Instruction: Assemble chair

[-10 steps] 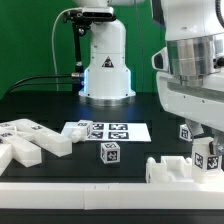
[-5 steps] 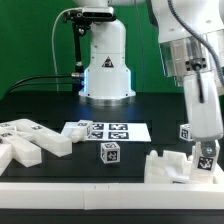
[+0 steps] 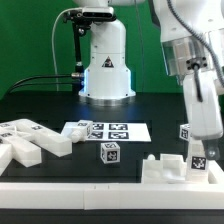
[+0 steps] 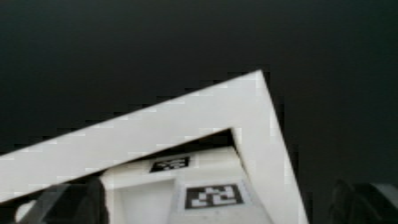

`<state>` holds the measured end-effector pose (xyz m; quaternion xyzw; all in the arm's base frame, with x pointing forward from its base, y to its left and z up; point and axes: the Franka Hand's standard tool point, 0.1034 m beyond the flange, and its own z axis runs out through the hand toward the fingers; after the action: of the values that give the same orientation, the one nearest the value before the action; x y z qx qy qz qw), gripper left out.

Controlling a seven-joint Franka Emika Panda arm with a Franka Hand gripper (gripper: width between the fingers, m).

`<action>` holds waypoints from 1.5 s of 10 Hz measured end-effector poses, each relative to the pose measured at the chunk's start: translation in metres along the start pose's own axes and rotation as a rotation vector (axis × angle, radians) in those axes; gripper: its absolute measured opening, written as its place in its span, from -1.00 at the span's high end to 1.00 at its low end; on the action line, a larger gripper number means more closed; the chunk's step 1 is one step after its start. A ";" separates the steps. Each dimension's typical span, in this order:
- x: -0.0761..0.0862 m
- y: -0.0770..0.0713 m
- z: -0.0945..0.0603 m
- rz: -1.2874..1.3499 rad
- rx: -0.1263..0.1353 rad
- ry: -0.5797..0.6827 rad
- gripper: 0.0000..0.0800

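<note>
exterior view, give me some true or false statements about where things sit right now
1. At the exterior view's left lie loose white parts. True.
2. The arm reaches down over the loose white parts. False: it reaches down over the chair, at the exterior view's right.
3. The marker board lies between the loose white parts and the chair. True.
4. The tagged cube sits on top of the chair. False: it stands on the black table, near the marker board.
</note>
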<state>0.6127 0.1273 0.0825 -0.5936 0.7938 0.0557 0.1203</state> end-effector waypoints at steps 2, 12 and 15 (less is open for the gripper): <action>-0.009 0.000 -0.022 -0.113 -0.010 -0.020 -0.62; -0.005 0.010 -0.039 -0.307 -0.073 -0.053 -0.62; 0.018 0.030 -0.049 -0.469 -0.098 -0.052 -0.62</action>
<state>0.5734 0.1078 0.1236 -0.7654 0.6270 0.0800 0.1212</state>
